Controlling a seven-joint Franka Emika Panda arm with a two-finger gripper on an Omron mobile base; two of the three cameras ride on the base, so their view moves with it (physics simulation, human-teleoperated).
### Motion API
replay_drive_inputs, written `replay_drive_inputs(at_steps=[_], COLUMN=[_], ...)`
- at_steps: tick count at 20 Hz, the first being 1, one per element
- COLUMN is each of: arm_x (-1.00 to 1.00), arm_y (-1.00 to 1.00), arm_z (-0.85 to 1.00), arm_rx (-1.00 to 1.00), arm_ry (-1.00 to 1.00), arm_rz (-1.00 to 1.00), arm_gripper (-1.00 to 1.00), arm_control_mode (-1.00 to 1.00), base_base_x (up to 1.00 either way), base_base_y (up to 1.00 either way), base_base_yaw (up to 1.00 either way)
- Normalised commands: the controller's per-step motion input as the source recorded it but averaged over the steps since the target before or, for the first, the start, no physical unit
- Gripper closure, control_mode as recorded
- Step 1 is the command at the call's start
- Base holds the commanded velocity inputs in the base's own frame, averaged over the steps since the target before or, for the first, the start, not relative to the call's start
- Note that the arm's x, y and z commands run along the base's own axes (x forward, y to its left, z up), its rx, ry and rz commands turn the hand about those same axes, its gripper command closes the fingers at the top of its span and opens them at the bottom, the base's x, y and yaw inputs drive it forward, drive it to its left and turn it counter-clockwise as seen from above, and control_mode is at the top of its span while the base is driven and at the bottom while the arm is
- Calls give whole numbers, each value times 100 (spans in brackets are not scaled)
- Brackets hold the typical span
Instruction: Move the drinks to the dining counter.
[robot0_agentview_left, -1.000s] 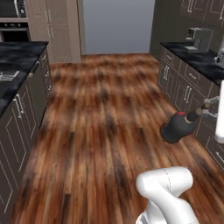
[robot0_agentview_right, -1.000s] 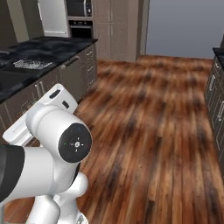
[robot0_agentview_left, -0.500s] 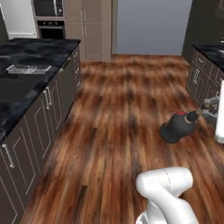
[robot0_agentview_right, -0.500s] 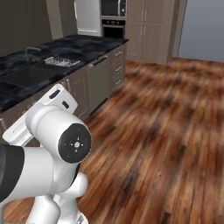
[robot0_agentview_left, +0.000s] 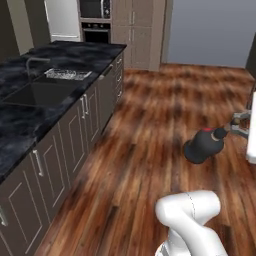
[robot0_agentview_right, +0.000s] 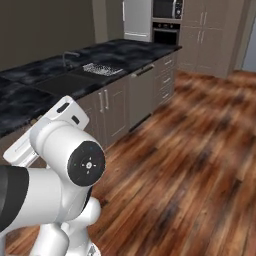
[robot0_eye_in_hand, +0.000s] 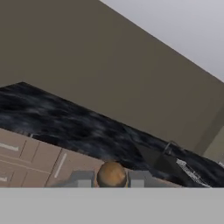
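While hand pinches dark bottle by neck, dining counter sink sits w/ faucet.

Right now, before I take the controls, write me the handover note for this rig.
Claw: shut on the dark bottle, gripped at its neck and carried in the air above the wood floor.
Dining counter: off to the left of the base, with its sink set in the top.
Done: the bottle is picked up.
Left: set the bottle down on the dining counter, probably on bare marble beside the sink, then bring the other drinks.
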Motion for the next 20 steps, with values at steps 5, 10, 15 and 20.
replay_drive_inputs(at_steps=[5, 10, 15, 20], arm_x=[0, 0, 0, 0], arm_y=[0, 0, 0, 0], arm_z=[0, 0, 0, 0], arm_rx=[0, 0, 0, 0], arm_ry=[0, 0, 0, 0], arm_rz=[0, 0, 0, 0], arm_gripper=[100, 100, 100, 100], arm_control_mode=[100, 100, 100, 100], base_base_x=[12, 10, 2, 0], base_base_y=[30, 33, 37, 36], base_base_yaw=[30, 29, 29, 30])
